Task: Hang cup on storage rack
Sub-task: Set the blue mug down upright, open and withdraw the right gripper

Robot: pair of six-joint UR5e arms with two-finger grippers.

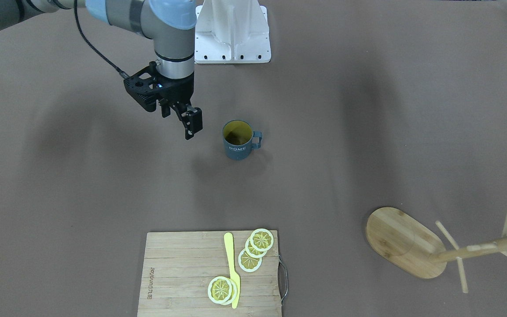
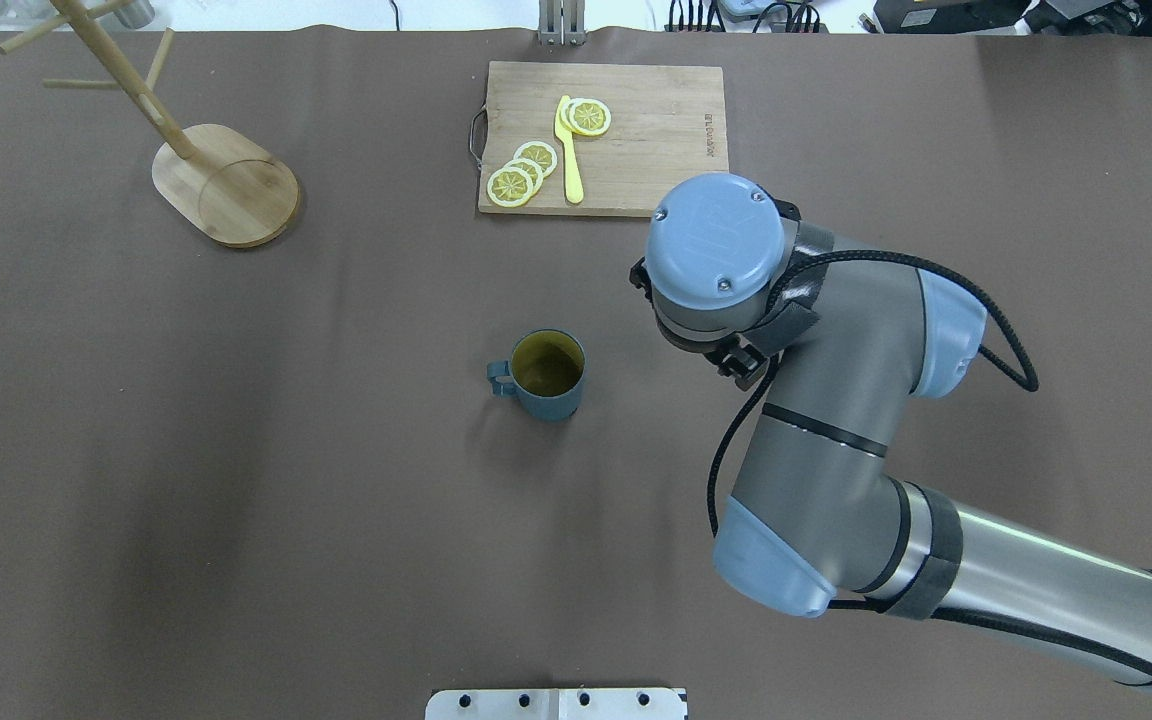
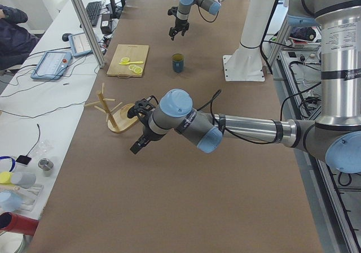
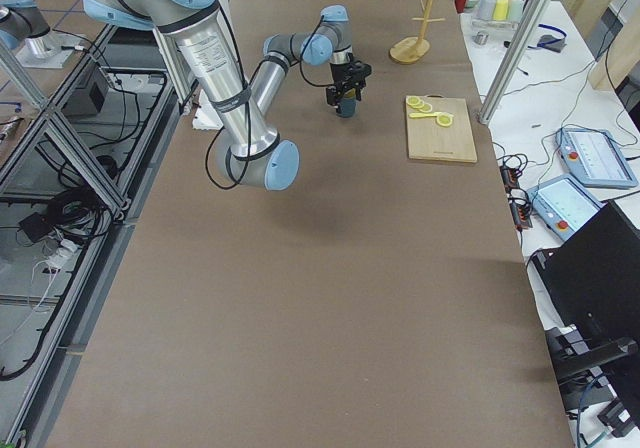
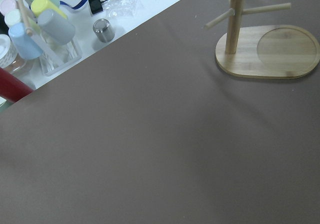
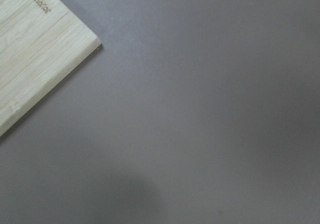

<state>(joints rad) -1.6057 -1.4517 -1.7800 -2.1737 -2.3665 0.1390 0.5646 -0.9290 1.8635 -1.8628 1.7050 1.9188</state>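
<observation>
The cup [image 1: 237, 140] stands upright at mid table, handle toward the robot's left; it also shows in the overhead view [image 2: 546, 375]. My right gripper [image 1: 181, 121] hangs open and empty above the table, beside the cup on the robot's right, not touching it. The overhead view hides it under the wrist. The storage rack [image 1: 401, 240] stands at the far left corner [image 2: 226, 185], with bare pegs; the left wrist view shows its base [image 5: 280, 64]. My left gripper [image 3: 137, 145] hovers near the rack; it is open.
A wooden cutting board [image 1: 178, 264] with lemon slices and a yellow knife lies at the far edge; its corner shows in the right wrist view [image 6: 35, 49]. A white arm mount [image 1: 232, 33] sits at the near edge. Bottles [image 5: 40, 24] stand beyond the far edge, toward the left.
</observation>
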